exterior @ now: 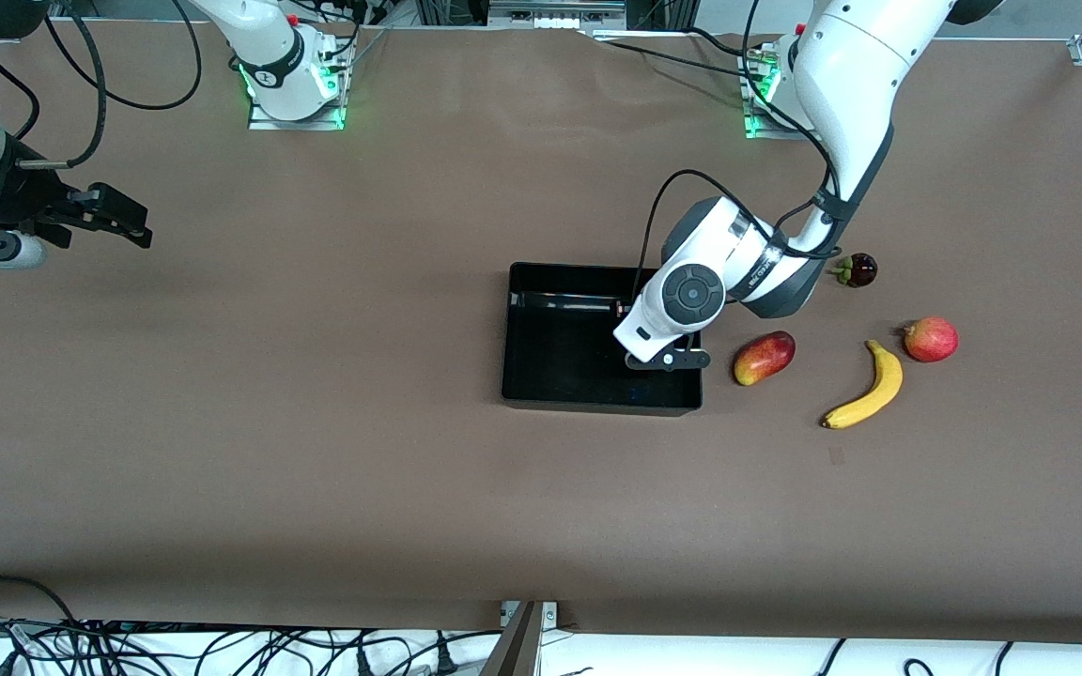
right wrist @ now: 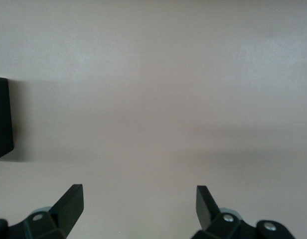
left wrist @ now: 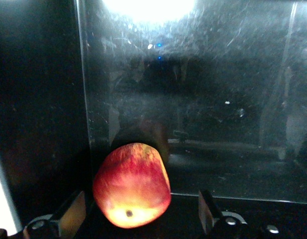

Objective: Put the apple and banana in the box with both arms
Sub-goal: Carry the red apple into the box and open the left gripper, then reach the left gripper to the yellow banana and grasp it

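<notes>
The apple [left wrist: 132,186], red with a yellow patch, shows in the left wrist view between the spread fingers of my left gripper [left wrist: 139,216], with a gap on each side. It is inside the black box [left wrist: 218,124]. In the front view my left gripper [exterior: 668,361] is low in the box [exterior: 597,406], at its end toward the left arm, and hides the apple. The banana [exterior: 865,387] lies on the table toward the left arm's end, outside the box. My right gripper [exterior: 118,221] waits open and empty over the right arm's end of the table [right wrist: 139,206].
A red-yellow mango-shaped fruit [exterior: 764,358] lies just beside the box, between it and the banana. A round red-pink fruit [exterior: 931,339] sits by the banana's farther tip. A small dark fruit [exterior: 856,270] lies farther from the camera. A box corner [right wrist: 1,119] shows in the right wrist view.
</notes>
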Action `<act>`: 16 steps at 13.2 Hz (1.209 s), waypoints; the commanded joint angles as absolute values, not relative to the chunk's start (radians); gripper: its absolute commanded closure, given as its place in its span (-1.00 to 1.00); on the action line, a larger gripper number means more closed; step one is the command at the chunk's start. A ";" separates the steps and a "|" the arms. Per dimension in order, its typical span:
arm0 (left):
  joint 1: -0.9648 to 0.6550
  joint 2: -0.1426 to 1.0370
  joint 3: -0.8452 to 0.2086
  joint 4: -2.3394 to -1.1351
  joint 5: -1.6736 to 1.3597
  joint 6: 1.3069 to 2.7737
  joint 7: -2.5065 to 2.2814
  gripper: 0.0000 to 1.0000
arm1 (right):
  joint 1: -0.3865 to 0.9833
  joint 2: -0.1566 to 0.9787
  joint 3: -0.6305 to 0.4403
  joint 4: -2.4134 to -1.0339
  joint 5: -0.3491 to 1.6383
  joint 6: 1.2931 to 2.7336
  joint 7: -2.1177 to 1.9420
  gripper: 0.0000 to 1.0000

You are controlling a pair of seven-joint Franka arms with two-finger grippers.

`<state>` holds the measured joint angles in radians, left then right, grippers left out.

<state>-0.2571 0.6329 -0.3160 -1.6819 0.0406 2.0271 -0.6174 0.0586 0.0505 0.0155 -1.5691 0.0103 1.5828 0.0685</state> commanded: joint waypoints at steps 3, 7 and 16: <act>-0.163 0.497 -0.308 -1.625 0.049 1.872 -0.591 -1.00 | 0.066 0.048 0.015 -1.574 -0.005 1.586 0.074 -1.00; 0.024 0.497 -0.311 -1.575 0.217 1.769 -0.202 -1.00 | 0.064 0.038 0.009 -1.572 -0.003 1.578 0.074 -1.00; 0.271 0.698 -0.313 -1.585 0.339 2.138 0.541 -1.00 | 0.058 0.038 0.006 -1.577 -0.009 1.574 0.048 -1.00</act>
<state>0.2331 0.6586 -0.2982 -1.5932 0.3147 2.0895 0.4293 0.0587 0.0541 0.0104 -1.5687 0.0064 1.5830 0.0672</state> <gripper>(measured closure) 0.000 0.000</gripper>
